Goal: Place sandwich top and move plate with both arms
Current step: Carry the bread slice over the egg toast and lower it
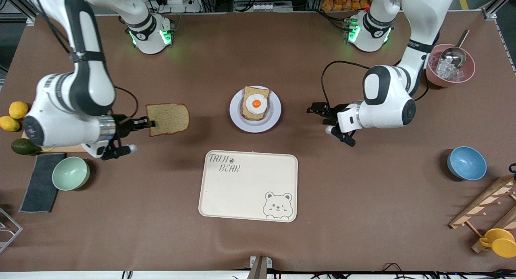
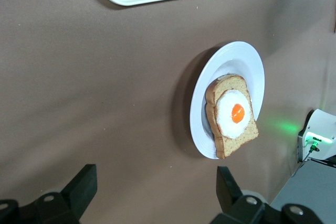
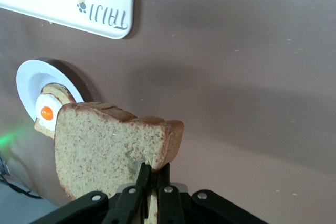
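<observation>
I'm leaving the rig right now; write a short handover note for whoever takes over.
Right gripper: shut on the sandwich top, held in the air toward the right arm's end of the table, not yet over the plate.
Left gripper: open, empty, waiting beside the plate toward the left arm's end.
Plate: mid-table, farther from the front camera than the bear tray, carrying the egg-topped bread slice.
Done: top picked up.
Left: set top on egg, move plate with both arms.

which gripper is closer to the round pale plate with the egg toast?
Left. The open left gripper sits just off the plate's rim; the right gripper, shut on the plain brown bread slice, is farther off toward the right arm's end.
</observation>
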You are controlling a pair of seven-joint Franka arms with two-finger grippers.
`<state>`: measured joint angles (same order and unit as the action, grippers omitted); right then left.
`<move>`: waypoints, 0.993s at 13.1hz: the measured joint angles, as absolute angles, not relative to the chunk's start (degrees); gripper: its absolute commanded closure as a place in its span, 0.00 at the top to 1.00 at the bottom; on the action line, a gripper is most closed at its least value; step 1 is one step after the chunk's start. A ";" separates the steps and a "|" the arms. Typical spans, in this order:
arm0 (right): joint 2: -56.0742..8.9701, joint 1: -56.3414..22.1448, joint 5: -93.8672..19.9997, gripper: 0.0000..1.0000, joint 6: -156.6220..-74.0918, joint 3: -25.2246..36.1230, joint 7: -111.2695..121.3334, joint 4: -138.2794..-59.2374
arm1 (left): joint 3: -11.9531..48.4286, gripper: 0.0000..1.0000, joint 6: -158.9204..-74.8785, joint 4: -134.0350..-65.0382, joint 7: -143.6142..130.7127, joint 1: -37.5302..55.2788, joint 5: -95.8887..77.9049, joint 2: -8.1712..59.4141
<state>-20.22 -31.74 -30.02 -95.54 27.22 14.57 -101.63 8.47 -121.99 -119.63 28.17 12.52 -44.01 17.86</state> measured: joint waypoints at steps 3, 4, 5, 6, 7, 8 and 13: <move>-19.61 -36.94 -30.23 0.00 -99.44 27.16 10.21 -103.58 | 8.48 1.00 -122.30 -119.64 28.17 12.57 -44.02 18.15; -18.93 -39.09 -30.38 0.00 -101.39 27.15 8.81 -105.05 | 8.48 1.00 -122.31 -119.66 28.17 12.57 -44.02 18.18; -17.97 -41.55 -30.47 0.00 -103.60 27.10 6.47 -106.78 | 8.47 1.00 -122.31 -119.68 28.16 12.56 -44.02 18.20; -17.08 -44.08 -30.52 0.00 -105.40 27.06 4.02 -108.31 | 8.47 1.00 -122.32 -119.70 28.16 12.56 -44.02 18.21; -16.41 -46.62 -30.72 0.00 -107.00 27.02 1.81 -109.66 | 8.48 1.00 -122.32 -119.73 28.15 12.57 -44.02 18.22; -16.03 -48.99 -31.56 0.00 -108.80 26.97 0.11 -110.97 | 8.48 1.00 -122.32 -119.76 28.13 12.58 -44.02 18.23; -15.82 -59.88 -37.17 0.00 -122.74 26.80 -5.31 -117.96 | 8.50 1.00 -122.32 -120.14 28.07 13.02 -44.02 18.27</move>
<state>-15.82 -59.88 -37.17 -122.74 26.80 -5.31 -117.96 8.50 -122.32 -120.14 28.07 13.02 -44.02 18.27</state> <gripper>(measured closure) 0.912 0.000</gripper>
